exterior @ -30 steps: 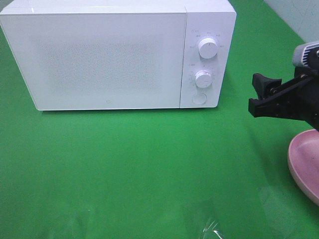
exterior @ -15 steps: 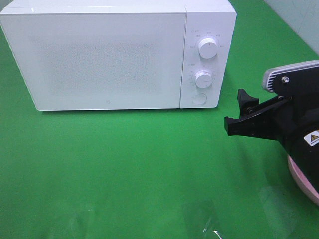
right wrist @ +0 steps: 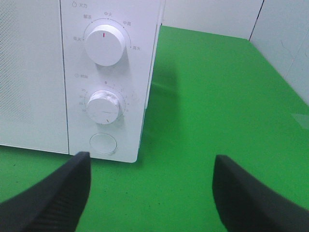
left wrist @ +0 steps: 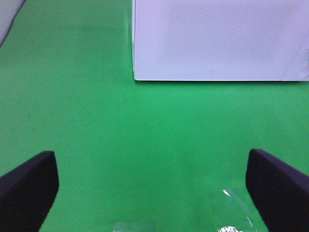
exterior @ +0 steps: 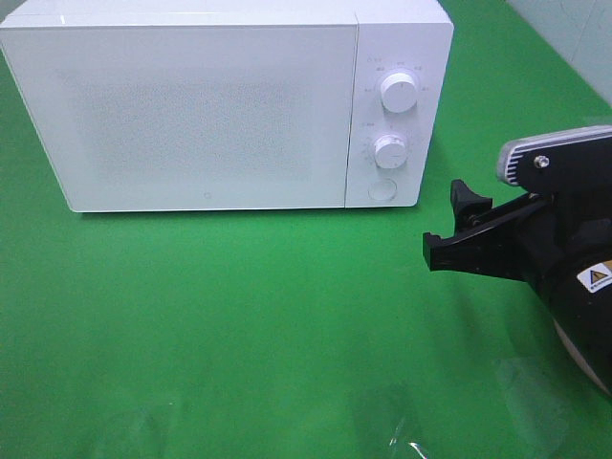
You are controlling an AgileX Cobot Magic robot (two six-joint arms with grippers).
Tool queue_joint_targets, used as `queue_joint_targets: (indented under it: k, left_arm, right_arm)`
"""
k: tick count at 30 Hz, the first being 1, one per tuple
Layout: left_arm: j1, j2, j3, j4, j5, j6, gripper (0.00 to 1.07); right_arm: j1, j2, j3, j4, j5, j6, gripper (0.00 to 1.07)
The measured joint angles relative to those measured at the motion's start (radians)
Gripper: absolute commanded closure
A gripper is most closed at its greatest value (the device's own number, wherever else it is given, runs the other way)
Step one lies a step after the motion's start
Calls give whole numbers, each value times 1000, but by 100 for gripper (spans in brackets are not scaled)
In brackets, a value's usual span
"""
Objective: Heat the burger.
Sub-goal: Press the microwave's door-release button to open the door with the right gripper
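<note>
The burger is out of view in every frame. A white microwave (exterior: 191, 105) stands at the back of the green table with its door shut. My right gripper (exterior: 449, 225) hovers open and empty to the right of the microwave's front corner, fingers pointing left. In the right wrist view the gripper (right wrist: 152, 193) faces the control panel: upper knob (right wrist: 105, 42), lower knob (right wrist: 104, 107) and round button (right wrist: 103, 143). My left gripper (left wrist: 154, 193) is open and empty over bare green cloth, facing the microwave (left wrist: 217, 38). It does not show in the high view.
A sliver of a pink plate (exterior: 566, 346) peeks out under my right arm at the right edge. A clear glossy patch (exterior: 402, 435) lies on the cloth near the front edge. Green cloth (exterior: 239, 316) spreads before the microwave.
My right arm has swung left and lower toward the microwave's front right corner, now covering most of the pink plate. The left gripper has not visibly changed.
</note>
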State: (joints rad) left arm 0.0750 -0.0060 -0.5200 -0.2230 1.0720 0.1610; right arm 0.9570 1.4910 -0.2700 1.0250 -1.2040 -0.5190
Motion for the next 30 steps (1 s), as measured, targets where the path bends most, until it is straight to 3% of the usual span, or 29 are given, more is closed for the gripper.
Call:
queue_joint_targets:
  k: [22, 30]
  left_arm:
    - [0, 0, 0, 0, 0, 0, 9]
    - [0, 0, 0, 0, 0, 0, 9]
  right_arm:
    - [0, 1, 0, -4, 0, 122, 32]
    - [-2, 120, -7, -13, -3, 184, 32]
